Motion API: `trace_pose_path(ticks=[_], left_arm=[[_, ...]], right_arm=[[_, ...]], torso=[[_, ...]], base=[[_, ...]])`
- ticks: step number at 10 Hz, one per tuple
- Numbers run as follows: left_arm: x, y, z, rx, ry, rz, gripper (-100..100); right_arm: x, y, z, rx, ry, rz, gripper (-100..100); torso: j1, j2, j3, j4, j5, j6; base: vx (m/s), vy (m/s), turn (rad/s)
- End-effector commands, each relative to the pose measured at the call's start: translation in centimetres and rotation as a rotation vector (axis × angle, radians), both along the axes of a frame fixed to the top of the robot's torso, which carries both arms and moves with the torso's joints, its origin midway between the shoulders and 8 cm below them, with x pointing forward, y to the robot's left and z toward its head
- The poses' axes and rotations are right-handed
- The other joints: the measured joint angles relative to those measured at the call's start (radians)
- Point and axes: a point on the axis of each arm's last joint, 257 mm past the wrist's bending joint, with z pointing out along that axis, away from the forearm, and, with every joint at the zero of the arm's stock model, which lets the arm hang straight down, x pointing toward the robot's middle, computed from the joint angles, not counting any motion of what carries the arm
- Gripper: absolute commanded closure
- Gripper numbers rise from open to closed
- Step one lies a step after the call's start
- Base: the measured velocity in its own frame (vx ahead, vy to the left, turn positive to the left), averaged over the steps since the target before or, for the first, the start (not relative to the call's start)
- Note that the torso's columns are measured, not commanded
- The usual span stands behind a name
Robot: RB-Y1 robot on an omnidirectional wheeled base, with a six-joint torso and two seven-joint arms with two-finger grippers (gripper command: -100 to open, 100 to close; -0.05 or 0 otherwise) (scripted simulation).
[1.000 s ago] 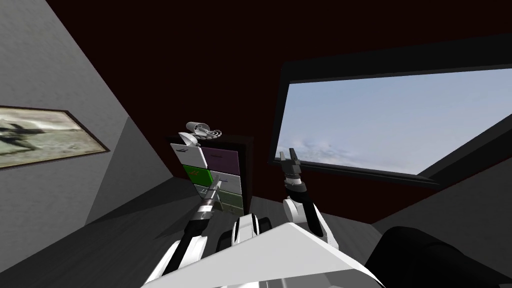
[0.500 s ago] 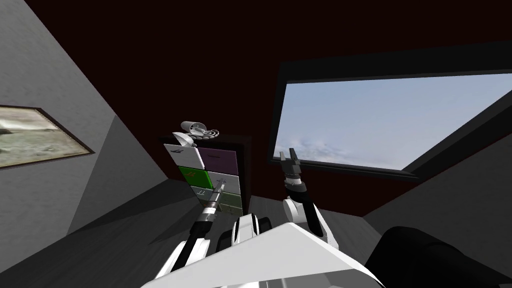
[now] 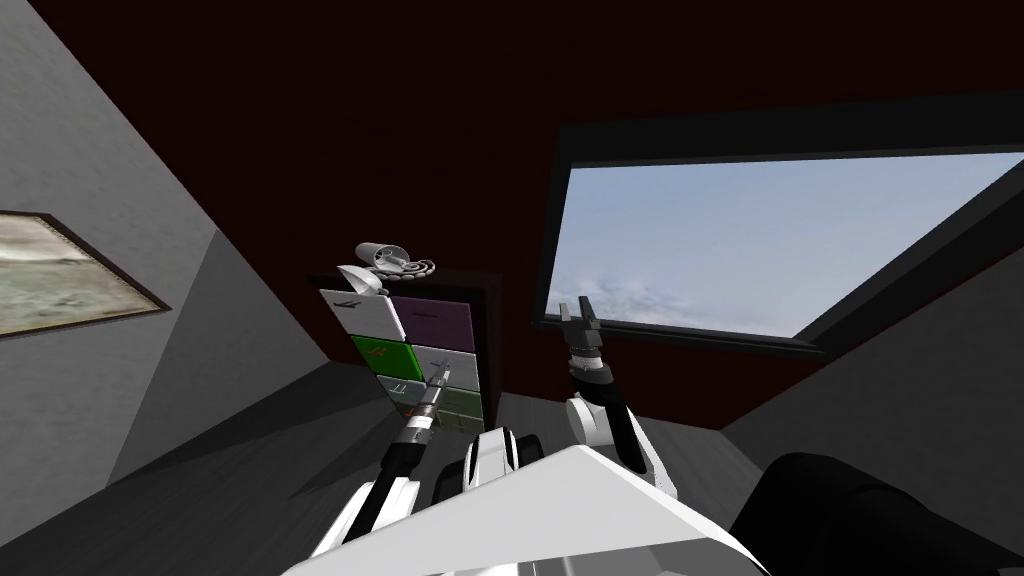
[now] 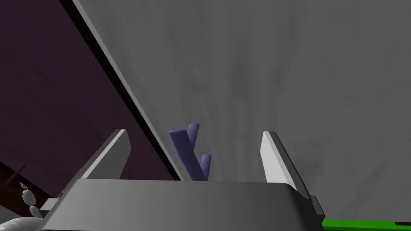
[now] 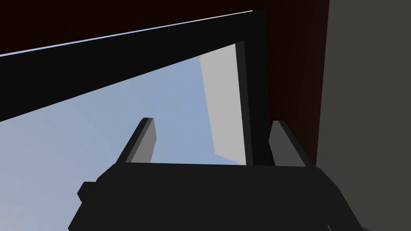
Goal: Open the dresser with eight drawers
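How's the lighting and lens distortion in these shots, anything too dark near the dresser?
Head view: the wide lens splays the room and slants the dresser; the wall behind it is almost black, the window brightest. Left wrist view: flat, even light on the grey drawer front and purple handle, no glare. Right wrist view: the right gripper's open fingers look dark grey.

No readable text, label or number appears anywhere.
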Motion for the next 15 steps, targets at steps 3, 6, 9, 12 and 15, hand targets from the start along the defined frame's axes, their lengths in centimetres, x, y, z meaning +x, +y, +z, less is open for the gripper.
trace_pose_path(ticks=[3,6,9,12,15], left_arm=[[-0.8,0.0,0.5,0.0,-0.004,-0.009,100],[-1.2,-0.1,0.5,-0.001,-0.001,-0.014,100],[-2.0,-0.1,0.3,-0.001,0.006,-0.021,100],[-1.6,0.0,2.4,-0.002,-0.006,-0.021,-100],[-1.5,0.1,4.1,0.0,-0.006,-0.021,-100]], right_arm=[[0.0,0.0,0.0,0.0,0.0,0.0,0],[0.0,0.0,0.0,0.0,0.0,0.0,0],[0.0,0.0,0.0,0.0,0.0,0.0,0],[0.0,0.0,0.0,0.0,0.0,0.0,0],[0.0,0.0,0.0,0.0,0.0,0.0,0]], torso=[[0.004,0.006,0.005,-0.002,0.003,0.0],[-0.001,-0.005,-0.002,0.0,-0.001,0.0],[0.003,0.003,0.003,-0.001,0.002,0.0],[-0.004,-0.01,-0.006,-0.002,-0.001,0.001],[0.001,0.002,0.001,0.001,0.0,0.0]], base=[[-0.153,0.045,0.027],[-0.125,0.045,0.018],[-0.193,0.081,0.021],[-0.021,0.0,0.001],[0.024,-0.012,-0.005]])
